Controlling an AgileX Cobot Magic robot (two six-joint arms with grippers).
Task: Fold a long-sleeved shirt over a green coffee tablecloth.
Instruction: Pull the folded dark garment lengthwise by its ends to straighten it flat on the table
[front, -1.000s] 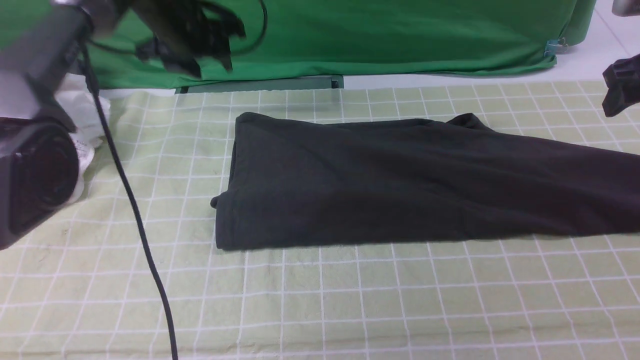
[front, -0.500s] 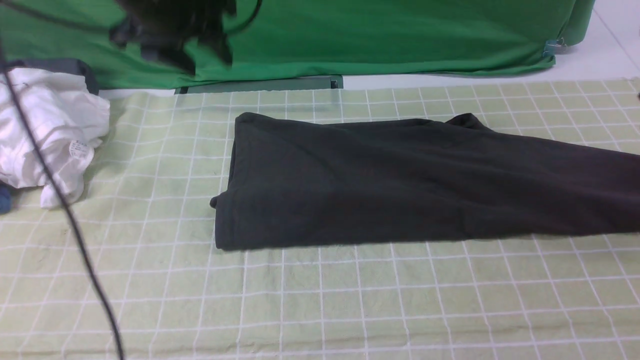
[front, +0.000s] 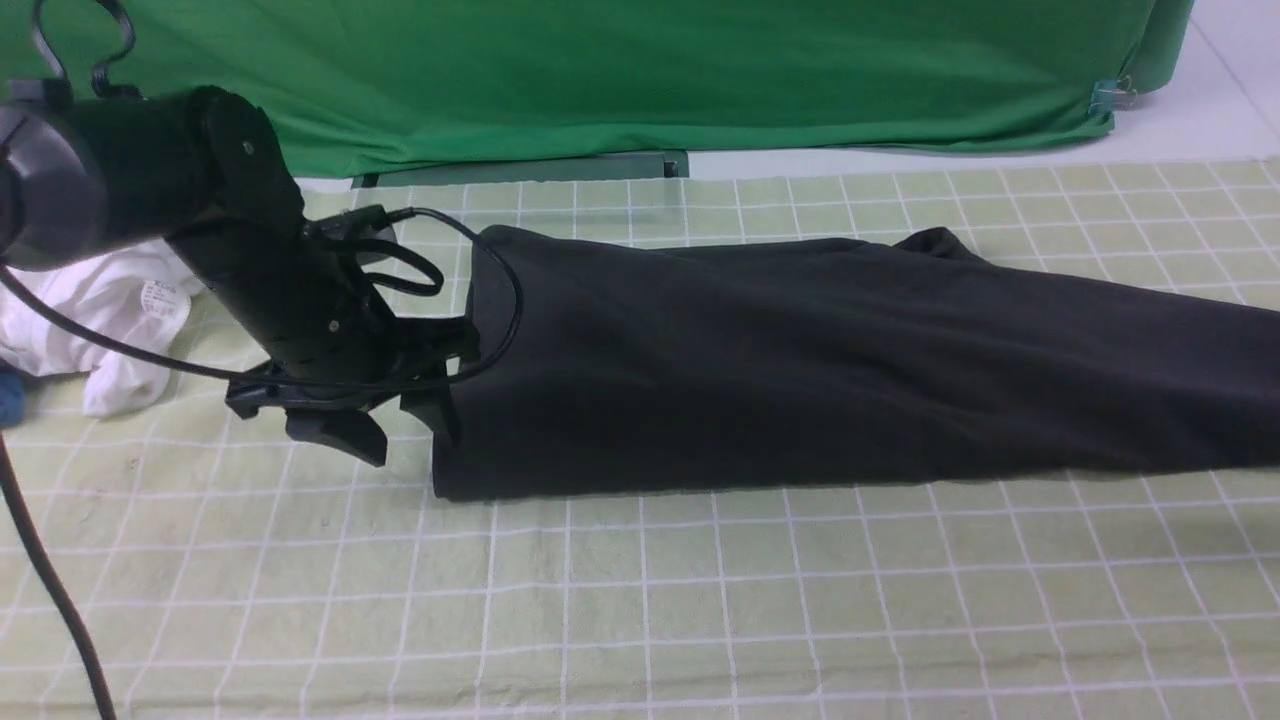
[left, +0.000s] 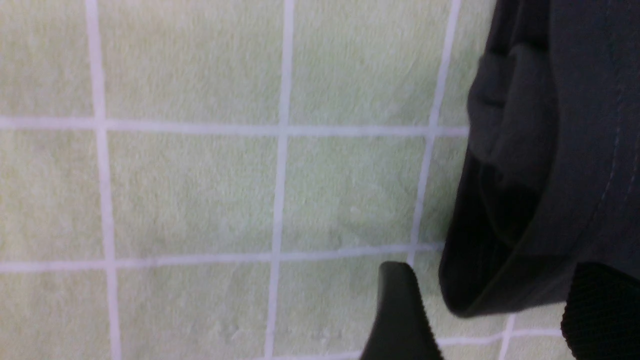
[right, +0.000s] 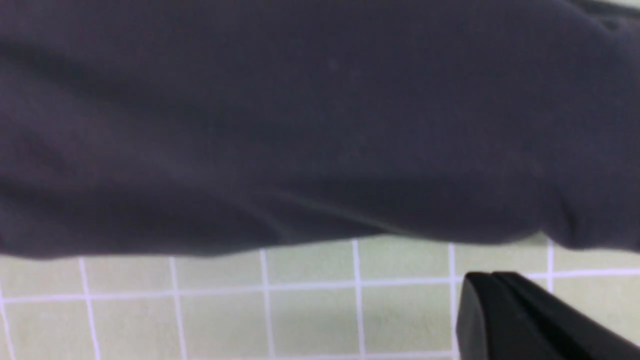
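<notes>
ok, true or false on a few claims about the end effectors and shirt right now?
1. The left end effector is open at the shirt's left edge. True.
2. The right end effector grips the shirt. False: it is shut on nothing, over the tablecloth beside the shirt.
3. A white garment lies to the robot's left of the shirt. True.
4. The shirt is balled up. False: it lies flat and elongated.

Black long-sleeved shirt (front: 800, 370), folded lengthwise, lies across pale yellow-green grid tablecloth (front: 700, 600). Left gripper (front: 405, 435), jaws apart, at shirt's left end. Crumpled white garment (front: 110, 330) at tablecloth's left edge.
</notes>
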